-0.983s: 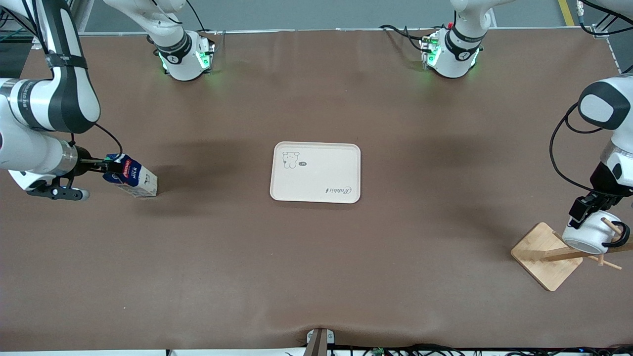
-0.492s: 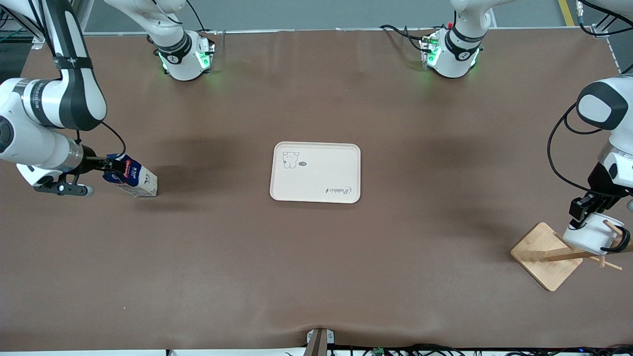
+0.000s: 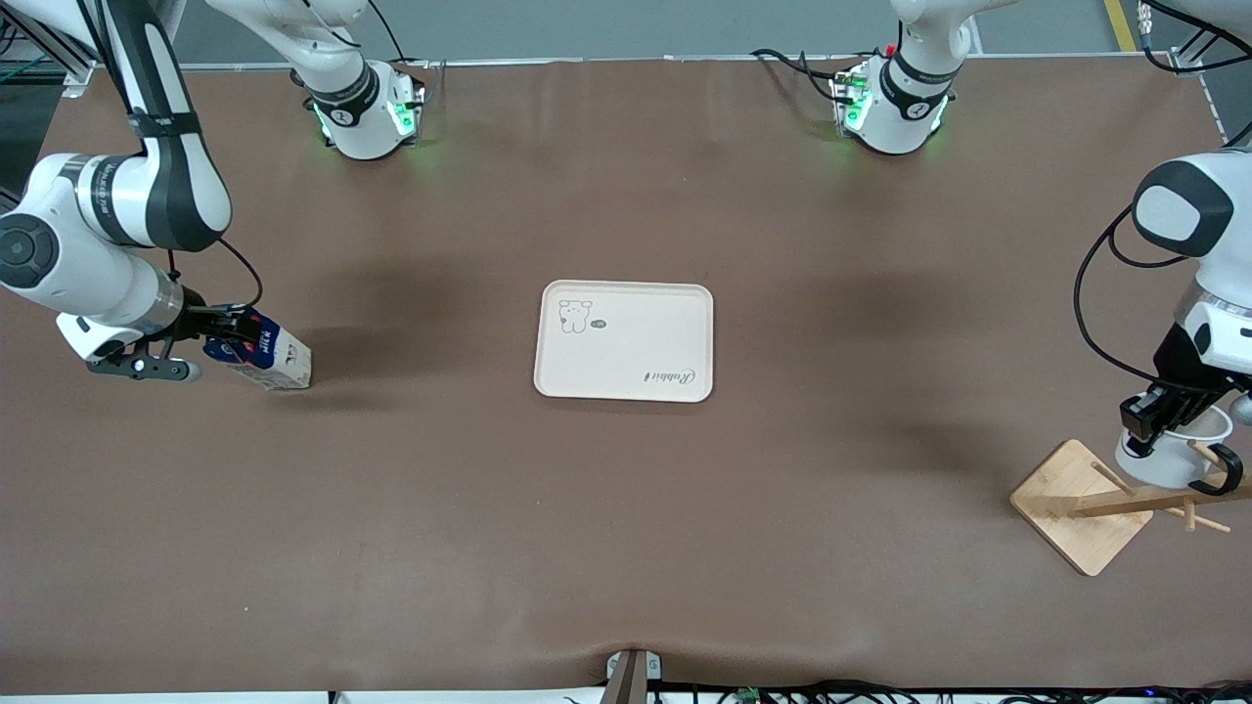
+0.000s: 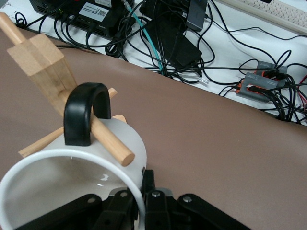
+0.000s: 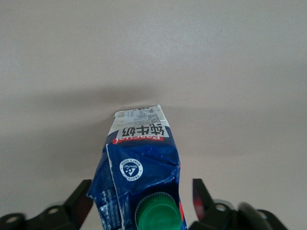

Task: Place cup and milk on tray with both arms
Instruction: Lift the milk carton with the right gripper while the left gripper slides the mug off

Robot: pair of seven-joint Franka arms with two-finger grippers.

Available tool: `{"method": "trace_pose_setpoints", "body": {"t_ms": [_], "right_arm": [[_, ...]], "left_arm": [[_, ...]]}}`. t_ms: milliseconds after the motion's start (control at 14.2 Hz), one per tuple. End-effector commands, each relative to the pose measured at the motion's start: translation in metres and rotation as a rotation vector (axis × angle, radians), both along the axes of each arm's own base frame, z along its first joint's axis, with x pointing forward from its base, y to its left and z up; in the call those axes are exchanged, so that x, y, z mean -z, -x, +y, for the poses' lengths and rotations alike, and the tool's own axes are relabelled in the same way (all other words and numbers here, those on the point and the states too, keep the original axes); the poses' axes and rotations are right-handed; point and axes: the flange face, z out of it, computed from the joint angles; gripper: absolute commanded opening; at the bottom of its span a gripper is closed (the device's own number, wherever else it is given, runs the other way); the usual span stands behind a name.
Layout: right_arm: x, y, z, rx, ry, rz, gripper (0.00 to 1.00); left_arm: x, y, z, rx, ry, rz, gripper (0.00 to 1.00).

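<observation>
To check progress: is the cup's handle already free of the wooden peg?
No. In the left wrist view the cup's handle is hooked around the wooden peg.

We see a matt brown bench (image 3: 626, 548) with a smooth, cloth-like cover. On it rests a flat cream rectangular tray (image 3: 626, 367) of smooth, dull-finished plastic. The small blue-and-white gable-top milk carton (image 5: 141, 163) is creased glossy paperboard with a ridged green plastic cap (image 5: 158, 215). The small white mug (image 4: 76, 184) looks like glazed ceramic, its black handle (image 4: 84, 112) shiny. The pale wooden rack (image 3: 1081, 504) shows bare, unvarnished grain.
</observation>
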Motion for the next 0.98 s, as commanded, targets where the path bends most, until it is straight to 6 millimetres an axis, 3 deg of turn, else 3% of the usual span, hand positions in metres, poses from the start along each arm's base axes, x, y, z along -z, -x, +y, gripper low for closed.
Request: {"method": "trace_pose_setpoints", "body": {"t_ms": [0, 140, 211, 492, 773, 913], "right_arm": [[-0.007, 0.009, -0.005, -0.047, 0.003, -0.011, 0.51], [-0.007, 0.010, -0.014, -0.066, -0.009, 0.002, 0.11], [-0.010, 0.010, -0.015, -0.089, -0.014, 0.010, 0.06], [-0.035, 0.007, -0.010, -0.052, -0.092, 0.109, 0.00], [-0.079, 0.001, -0.001, -0.021, -0.171, 0.199, 0.00], [-0.112, -0.004, 0.008, -0.002, -0.226, 0.213, 0.00]], "left_arm": [[-0.010, -0.001, -0.011, 0.017, 0.001, -0.021, 0.00], [-0.018, 0.001, -0.022, 0.030, 0.006, -0.025, 0.00], [-0.022, 0.002, -0.025, 0.033, 0.007, -0.023, 0.00], [-0.033, 0.008, -0.043, 0.058, 0.016, 0.030, 0.00], [-0.045, 0.006, -0.049, 0.073, 0.026, 0.086, 0.00], [-0.050, 0.005, -0.066, 0.105, 0.034, 0.125, 0.00]]}}
